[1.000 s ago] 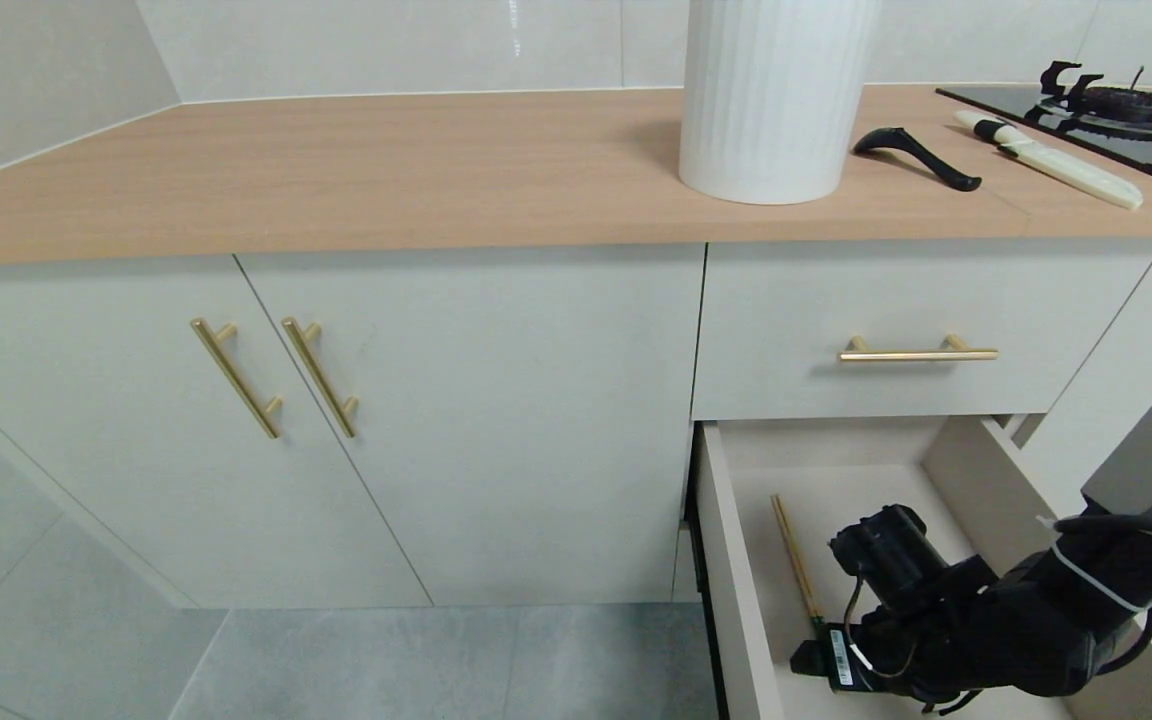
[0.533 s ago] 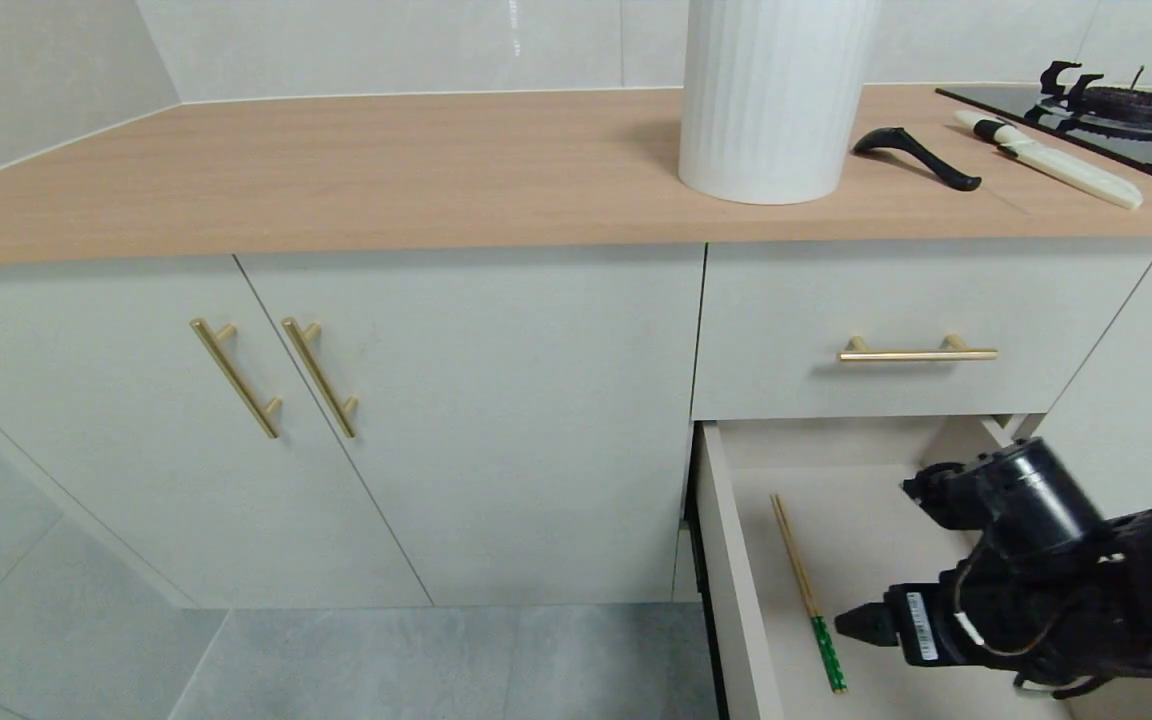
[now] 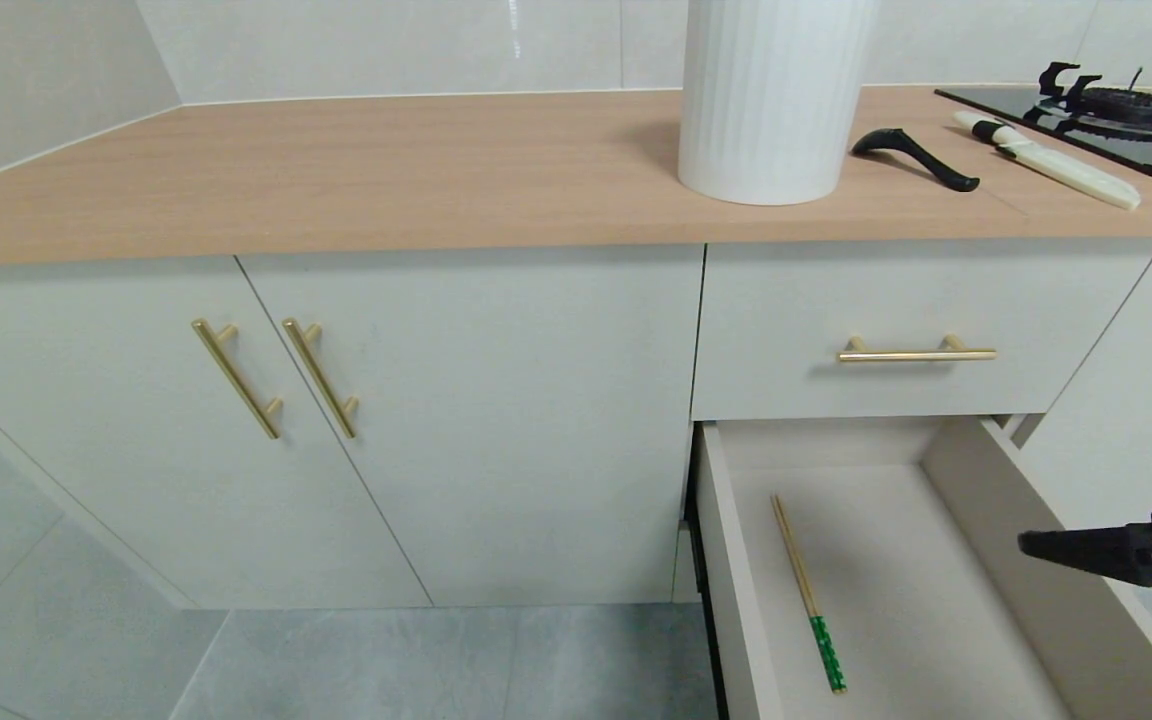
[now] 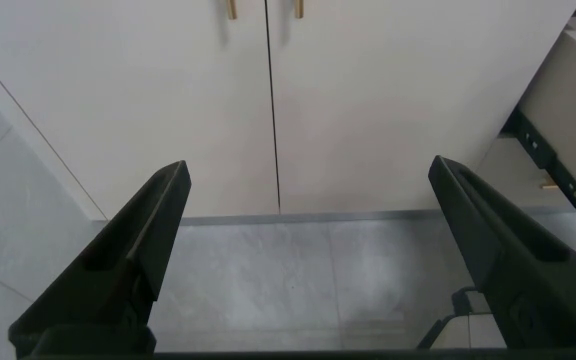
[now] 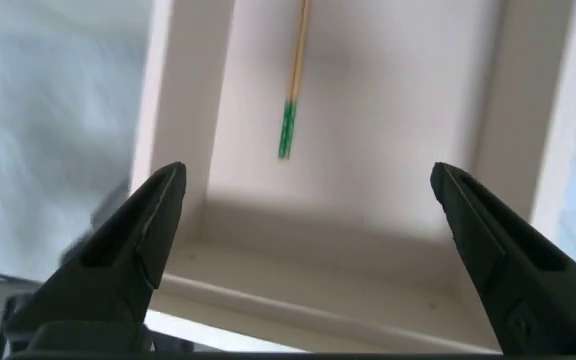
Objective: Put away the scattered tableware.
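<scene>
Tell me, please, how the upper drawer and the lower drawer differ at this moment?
The upper drawer is shut, flush with the cabinet front; the lower drawer is pulled open. The lower drawer holds chopsticks along its left wall; the upper drawer's inside is hidden. Both are the same pale finish, stacked under the counter.

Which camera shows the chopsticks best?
The head view: the chopsticks lie full length in the open drawer. The right wrist view cuts off their plain ends; the left wrist view faces cabinet doors.
</scene>
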